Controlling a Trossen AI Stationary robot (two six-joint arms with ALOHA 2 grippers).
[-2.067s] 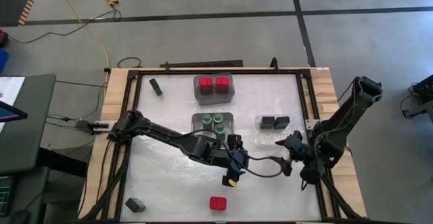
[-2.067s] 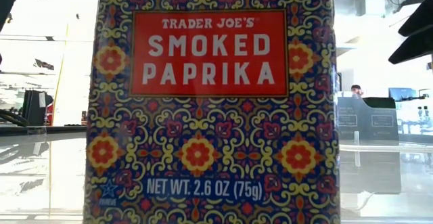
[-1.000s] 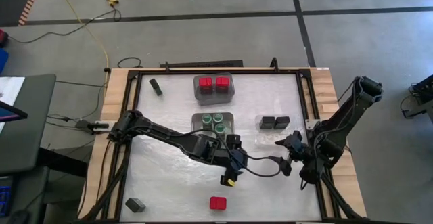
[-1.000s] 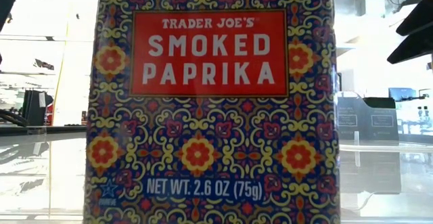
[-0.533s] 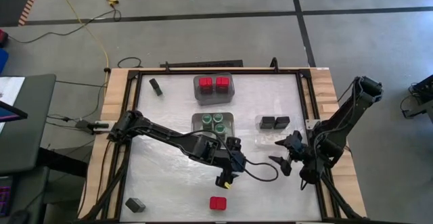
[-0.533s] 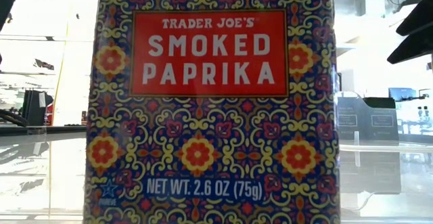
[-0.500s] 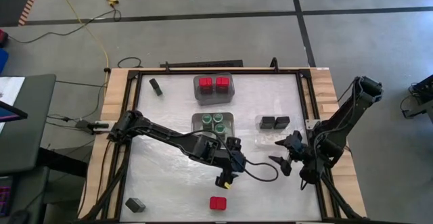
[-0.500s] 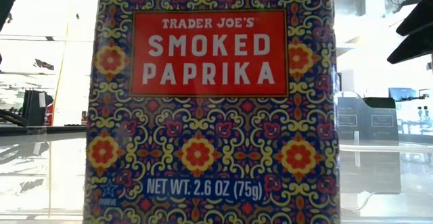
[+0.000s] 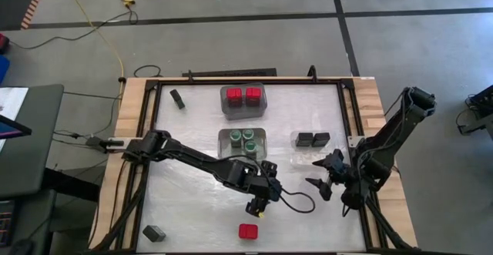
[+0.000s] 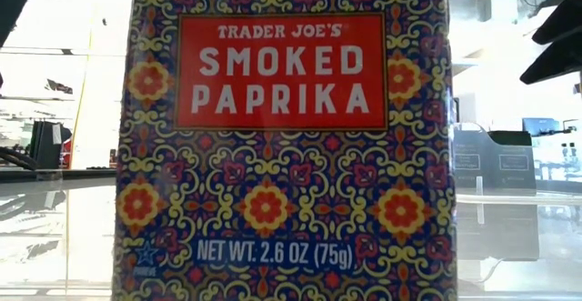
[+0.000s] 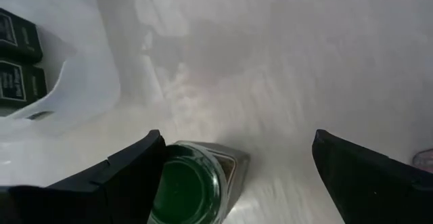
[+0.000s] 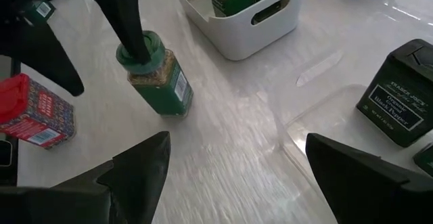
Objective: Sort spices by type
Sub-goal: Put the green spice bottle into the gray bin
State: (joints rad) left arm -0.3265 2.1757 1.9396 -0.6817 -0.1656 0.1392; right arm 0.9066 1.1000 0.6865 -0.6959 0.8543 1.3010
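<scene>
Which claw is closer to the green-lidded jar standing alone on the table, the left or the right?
The left. The left claw hangs open right above the green-lidded jar, one finger at its lid. The right claw is open too, but farther off to the side.

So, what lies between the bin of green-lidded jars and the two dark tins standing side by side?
Nothing. The high view shows only bare table between the bin and the dark tins.

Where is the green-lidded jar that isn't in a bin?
In the right wrist view the loose jar stands on the table just under the left hand, between the paprika tin and the white bin.
</scene>
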